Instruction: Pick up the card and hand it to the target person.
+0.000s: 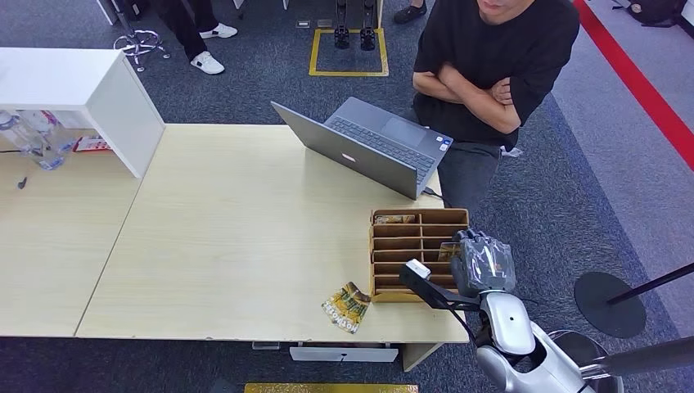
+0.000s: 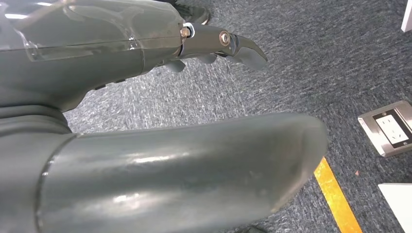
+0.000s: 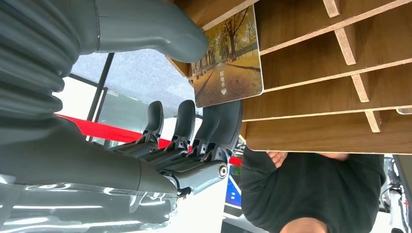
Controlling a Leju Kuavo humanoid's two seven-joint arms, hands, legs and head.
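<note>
Seen from the wrist, the right robot hand (image 3: 194, 97) pinches the autumn-scene card (image 3: 227, 58) at the wooden organiser (image 3: 330, 87); overhead, that organiser (image 1: 419, 217) sits on the tabletop (image 1: 245, 229) before a person (image 1: 491, 65). The left robot hand (image 2: 160, 121) hangs unclenched, holding nothing, above carpet (image 2: 316, 63).

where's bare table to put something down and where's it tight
Free: the wide stretch of table between the white shelf and the laptop, down to the near edge. Tight: the near right corner, where the wooden organizer, the right hand and the loose packet sit close.

Autumn-path card (image 3: 227, 60) upright in the wooden rack (image 3: 335, 73)
</note>
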